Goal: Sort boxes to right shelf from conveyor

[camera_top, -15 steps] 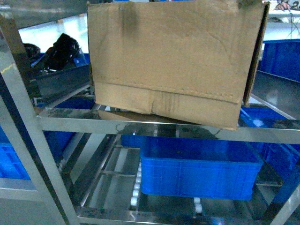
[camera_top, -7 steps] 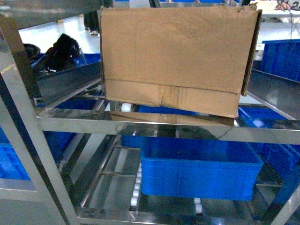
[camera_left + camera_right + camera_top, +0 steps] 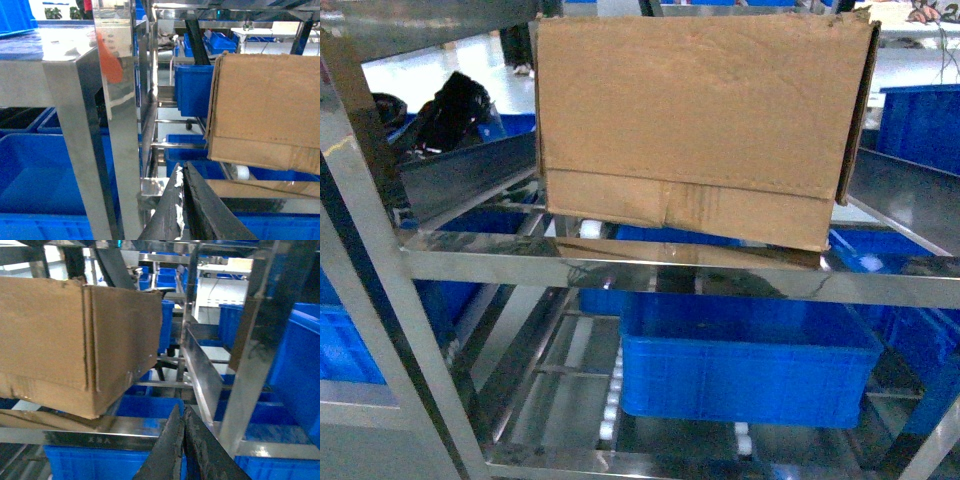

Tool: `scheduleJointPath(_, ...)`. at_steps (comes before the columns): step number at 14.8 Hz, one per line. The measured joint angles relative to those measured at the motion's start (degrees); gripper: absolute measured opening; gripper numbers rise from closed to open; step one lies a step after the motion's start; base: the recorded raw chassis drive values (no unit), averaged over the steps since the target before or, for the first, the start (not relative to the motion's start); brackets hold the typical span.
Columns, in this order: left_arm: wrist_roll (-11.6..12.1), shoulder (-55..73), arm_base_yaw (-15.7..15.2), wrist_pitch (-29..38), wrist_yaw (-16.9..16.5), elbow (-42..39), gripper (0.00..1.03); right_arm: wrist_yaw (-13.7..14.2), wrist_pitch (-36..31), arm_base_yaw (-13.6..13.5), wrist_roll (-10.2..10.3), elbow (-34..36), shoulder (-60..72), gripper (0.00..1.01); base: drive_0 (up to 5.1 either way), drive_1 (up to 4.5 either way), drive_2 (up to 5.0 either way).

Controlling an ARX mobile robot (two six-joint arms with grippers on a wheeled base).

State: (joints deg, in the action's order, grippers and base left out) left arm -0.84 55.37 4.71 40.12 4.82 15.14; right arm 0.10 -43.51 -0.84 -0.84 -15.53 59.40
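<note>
The brown cardboard box (image 3: 705,120) rests on the upper roller tier of the stainless-steel right shelf (image 3: 620,265), just behind its front rail, tilted slightly. In the left wrist view the box (image 3: 270,110) is up and to the right of my left gripper (image 3: 182,167), which is shut and empty in front of the rail. In the right wrist view the box (image 3: 60,340) is up and to the left of my right gripper (image 3: 182,410), also shut and holding nothing. Neither gripper touches the box. The conveyor is out of view.
A blue crate (image 3: 750,365) sits on the tier below the box. More blue crates stand at the left (image 3: 40,175) and right (image 3: 300,365). A steel post (image 3: 117,100) rises close to the left gripper. A white roller (image 3: 241,172) shows under the box.
The box slid farther back and to the right onto the shelf tier, clear of the front rail, and has stayed still over the last half second.
</note>
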Motion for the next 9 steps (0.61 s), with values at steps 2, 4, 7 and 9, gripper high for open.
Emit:
scheduleJointPath(2, 0.07, -4.92, -3.85, -0.98, -4.44, -4.42, 0.02, 0.02, 0.74, 1.14, 0.00, 4.46, -5.14, 0.02, 0.0, 0.00, 0.0)
scheduleJointPath(4, 0.04, -10.32, -4.85, -2.89, -4.66, -7.67, 0.02, -0.11, 2.86, 0.94, 0.00, 7.89, -10.58, 0.02, 0.0, 0.00, 0.0)
scheduleJointPath(7, 0.04, -17.73, -4.70, -7.08, -4.76, -10.84, 0.02, -0.11, 7.30, 0.85, 0.00, 11.23, -18.47, 0.02, 0.0, 0.00, 0.0)
scheduleJointPath(9, 0.04, -22.38, -4.70, -10.51, -4.76, -12.26, 0.02, -0.11, 11.19, 0.85, 0.00, 12.63, -23.61, 0.02, 0.0, 0.00, 0.0)
